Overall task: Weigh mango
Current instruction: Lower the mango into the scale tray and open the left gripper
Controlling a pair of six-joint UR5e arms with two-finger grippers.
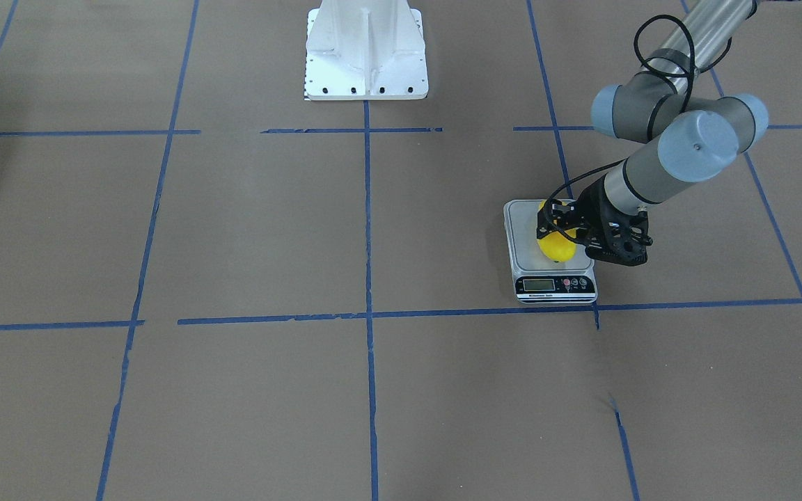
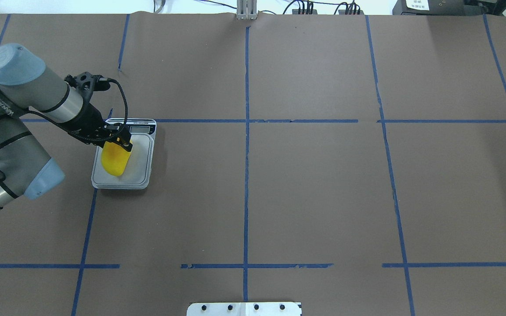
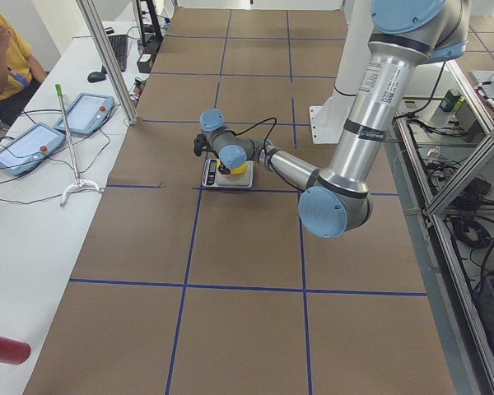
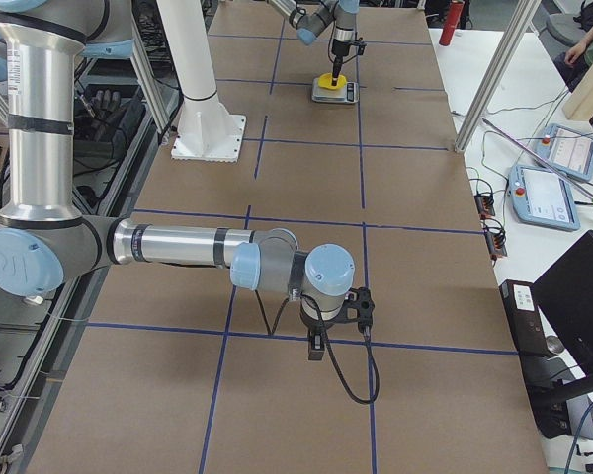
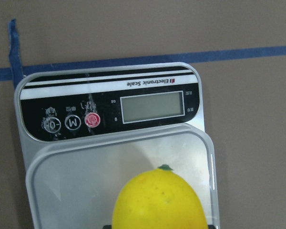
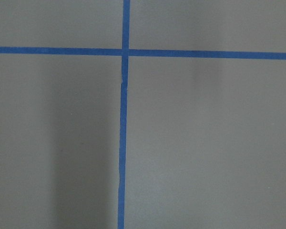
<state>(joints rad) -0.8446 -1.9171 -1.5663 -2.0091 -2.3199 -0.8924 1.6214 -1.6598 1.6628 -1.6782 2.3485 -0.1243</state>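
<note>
Tabletop of brown paper, ruled into large rectangles by blue tape. A white bench runs along the side away from the robot. Nearest the robot, the white pedestal stands on the centre tape line.

The right end effector points down at bare paper near a tape crossing, well apart from everything else. Its wrist view shows only paper and tape, but it is open.

Farther out, on the robot's left, lies the scale. Its display end is turned away from the robot and lies just beside a tape line; any reading is too faint to tell. The mango is over the scale's platform, long axis tilted, stem end toward the display. Whether its weight rests there cannot be told. The left end effector is grasping the mango, with a finger on each side of its upper end. In the overhead view the left arm covers the scale's far-left corner and the mango's top.

Beyond, on the bench, are two pendants with cables. A person in yellow sits at its end.
</note>
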